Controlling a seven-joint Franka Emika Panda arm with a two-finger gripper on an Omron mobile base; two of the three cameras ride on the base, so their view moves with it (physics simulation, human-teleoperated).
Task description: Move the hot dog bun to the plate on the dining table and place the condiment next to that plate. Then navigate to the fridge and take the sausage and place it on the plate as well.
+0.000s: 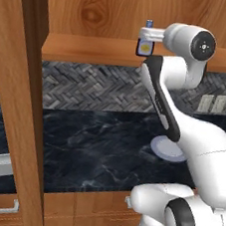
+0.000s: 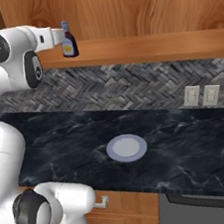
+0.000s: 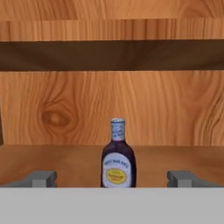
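Spread wide, the gripper (image 3: 112, 178) hangs level with a dark condiment bottle (image 3: 118, 156) standing upright on the wooden cabinet shelf (image 3: 52, 162), centred between the parted fingers, nothing grasped. Closing too early or off-centre could topple the tall bottle. Its white-and-yellow label is too small to read. The plate (image 2: 127, 148) waits below on the black counter (image 2: 198, 142).

Arm raised high, forearm level, reaching forward; gripper (image 3: 112, 178) held horizontal, fingers (image 3: 41, 178) spread wide apart, nothing grasped.
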